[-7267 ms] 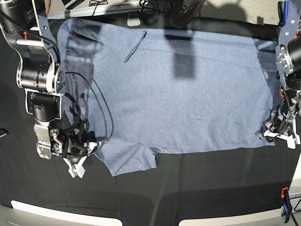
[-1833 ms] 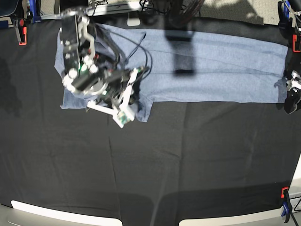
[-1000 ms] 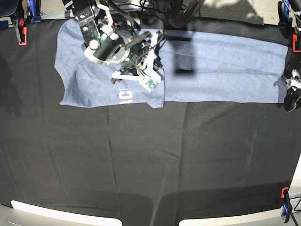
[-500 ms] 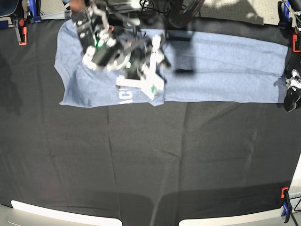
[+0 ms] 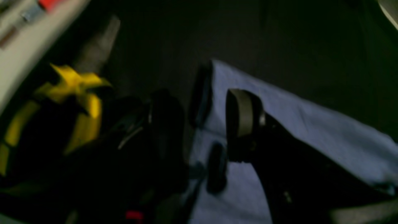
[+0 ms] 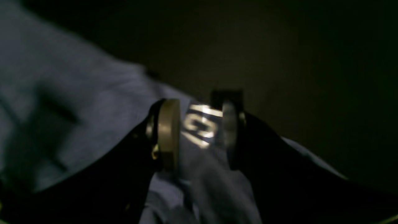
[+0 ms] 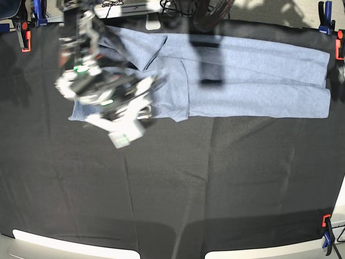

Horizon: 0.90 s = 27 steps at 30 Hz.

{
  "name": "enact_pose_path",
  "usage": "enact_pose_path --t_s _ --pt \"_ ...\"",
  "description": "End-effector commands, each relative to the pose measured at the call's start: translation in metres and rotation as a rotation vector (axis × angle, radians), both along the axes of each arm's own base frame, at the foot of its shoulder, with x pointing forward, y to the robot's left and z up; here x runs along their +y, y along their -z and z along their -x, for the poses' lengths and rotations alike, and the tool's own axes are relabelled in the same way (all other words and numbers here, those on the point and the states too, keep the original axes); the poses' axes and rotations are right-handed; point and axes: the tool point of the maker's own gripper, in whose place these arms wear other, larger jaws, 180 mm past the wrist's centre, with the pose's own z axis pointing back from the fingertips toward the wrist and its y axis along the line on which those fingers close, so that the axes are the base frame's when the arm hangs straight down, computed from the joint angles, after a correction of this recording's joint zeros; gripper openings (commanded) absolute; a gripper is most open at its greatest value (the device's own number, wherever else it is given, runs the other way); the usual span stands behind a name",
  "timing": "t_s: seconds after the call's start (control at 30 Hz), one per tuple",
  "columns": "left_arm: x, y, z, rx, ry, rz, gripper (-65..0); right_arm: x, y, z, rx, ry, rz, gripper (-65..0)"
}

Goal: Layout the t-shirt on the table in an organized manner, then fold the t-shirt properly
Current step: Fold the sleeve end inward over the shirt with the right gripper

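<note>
The blue-grey cotton t-shirt [image 7: 259, 101] lies in a long folded band along the far side of the black cloth-covered table [image 7: 215, 189], looking partly folded, with shortening it crosswise apparently left. Both the black left gripper [image 5: 206, 124] and the black-and-white right gripper [image 6: 201, 133] stand open and empty.

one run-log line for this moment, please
right gripper: open, above t-shirt | left gripper: open | t-shirt: partly folded

Both pincers [image 5: 202, 124] [image 6: 202, 133] hang with parted jaws.
</note>
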Motion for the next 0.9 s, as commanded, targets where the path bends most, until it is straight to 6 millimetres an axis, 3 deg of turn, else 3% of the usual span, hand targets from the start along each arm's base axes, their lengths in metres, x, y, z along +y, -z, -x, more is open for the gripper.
enact_pose_path --t_s 0.0,0.2,0.47,0.63,0.87 --pt "0.004 -0.017 -0.007 -0.063 0.000 -0.016 -38.3 -0.002 -0.016 -0.008 -0.054 0.010 -0.042 -42.5" --pt "-0.009 -0.008 -0.009 -0.084 -0.026 0.038 -38.3 -0.025 -0.024 -0.011 -0.066 0.078 -0.093 -42.5" --pt "-0.006 0.020 -0.006 -0.039 -0.075 0.115 -38.3 -0.015 -0.023 -0.005 -0.048 0.019 -0.111 -42.5" --pt "-0.006 0.023 -0.004 -0.026 -0.074 0.121 -38.3 -0.015 -0.024 -0.005 -0.049 0.019 -0.112 -42.5" --pt "-0.025 0.034 -0.007 0.023 -0.011 0.139 -38.3 -0.015 -0.023 -0.005 -0.048 0.019 -0.111 -42.5"
